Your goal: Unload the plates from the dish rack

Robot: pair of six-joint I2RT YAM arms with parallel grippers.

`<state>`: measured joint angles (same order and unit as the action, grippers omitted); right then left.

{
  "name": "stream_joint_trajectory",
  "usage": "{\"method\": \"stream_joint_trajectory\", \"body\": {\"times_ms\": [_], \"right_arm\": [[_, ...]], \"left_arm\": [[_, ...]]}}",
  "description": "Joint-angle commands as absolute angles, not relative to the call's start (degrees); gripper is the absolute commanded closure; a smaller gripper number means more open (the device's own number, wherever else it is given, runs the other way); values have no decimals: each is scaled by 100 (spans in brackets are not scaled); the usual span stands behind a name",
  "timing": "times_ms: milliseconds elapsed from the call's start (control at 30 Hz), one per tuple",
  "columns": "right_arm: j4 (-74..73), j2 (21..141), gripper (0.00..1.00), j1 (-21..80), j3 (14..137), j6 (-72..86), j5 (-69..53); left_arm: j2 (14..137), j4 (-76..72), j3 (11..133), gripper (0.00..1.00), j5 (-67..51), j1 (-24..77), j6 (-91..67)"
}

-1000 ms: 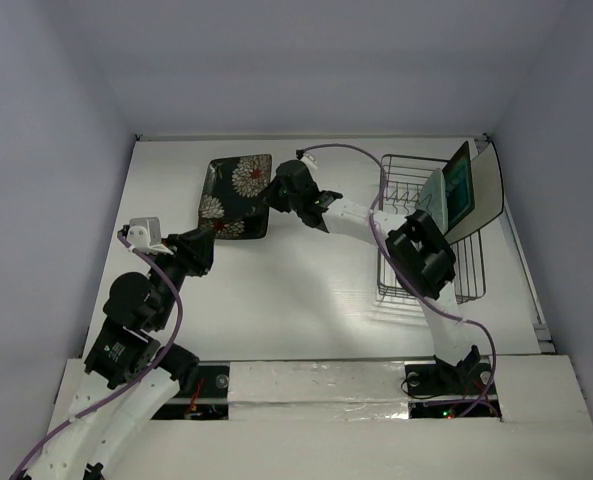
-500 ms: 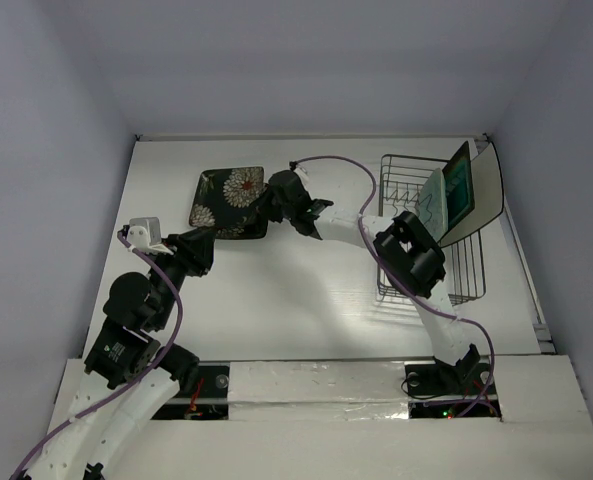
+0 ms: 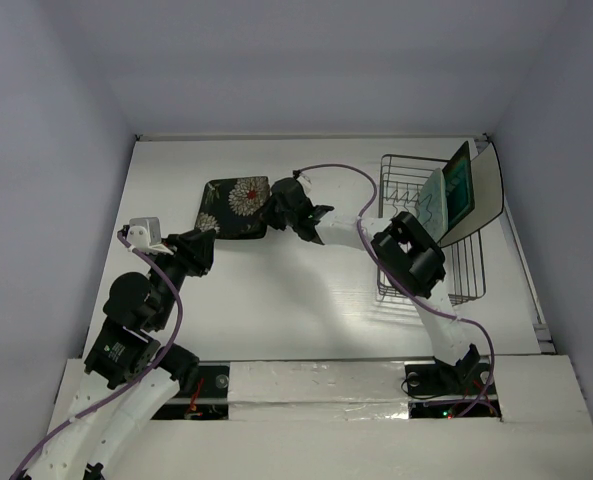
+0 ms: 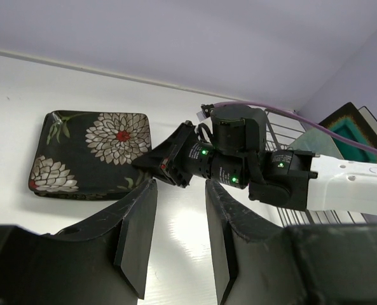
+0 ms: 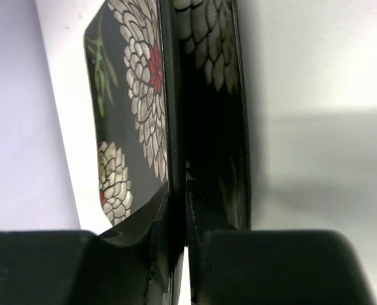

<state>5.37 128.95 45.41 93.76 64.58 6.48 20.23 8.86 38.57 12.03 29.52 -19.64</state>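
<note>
The dish rack (image 3: 468, 272) on the right of the surface (image 3: 306, 300) holds three plates standing on edge at its far right end: the pale mint plate (image 3: 434, 190), the teal plate (image 3: 460, 188) and the cream-white plate (image 3: 489, 195) behind it. The black flowered plate (image 3: 232, 208) is out of the rack at the far centre-left, flat and low over the surface, though contact cannot be judged. The right tool (image 3: 272, 212) is clamped on its right edge, and the left tool (image 4: 180, 190) hangs near its near edge, jaws apart and empty.
</note>
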Motion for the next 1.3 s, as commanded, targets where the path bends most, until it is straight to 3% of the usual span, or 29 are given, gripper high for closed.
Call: {"method": "stream_joint_trajectory", "body": {"times_ms": [0,67,100,300,400,667,900,1033,1100,1133,1167,1233,1267], "right_arm": [[1934,12577,82,4579,9484,6741,492],[1855,12577,73,4579,9466,6741,466],[1785,12568,64,4579,9483,6715,448],[775,12647,40,4579,9896,6294,352],[589,12656,36,4579,9888,6144,316],[-640,12524,12,4579,10114,5450,703],[-1459,12437,7,4579,10336,4887,984],[-1634,12156,14,4526,10169,4633,1054],[-1722,11911,27,4465,10029,4492,1133],[-1844,11561,57,4465,9863,4308,1308],[-1968,11366,71,4395,9783,4211,1484],[-2309,10614,98,4247,9477,3878,2027],[-2399,10313,100,4176,9309,3789,2213]], "left_arm": [[1986,606,3806,66,1187,2936,-1969],[1969,598,3806,66,1187,2936,-1960],[1951,598,3806,66,1187,2936,-1969],[1890,615,3806,66,1187,2936,-1969],[1855,615,3797,66,1187,2936,-1978],[1828,624,3797,66,1187,2936,-1978],[1828,607,3797,66,1187,2936,-1978],[1837,607,3797,66,1187,2936,-1969],[1837,607,3797,67,1187,2936,-1978],[1837,615,3797,67,1187,2936,-1978],[1828,615,3797,68,1187,2936,-1978],[1819,615,3797,84,1187,2936,-1978],[1811,624,3788,90,1187,2936,-1960]]}}
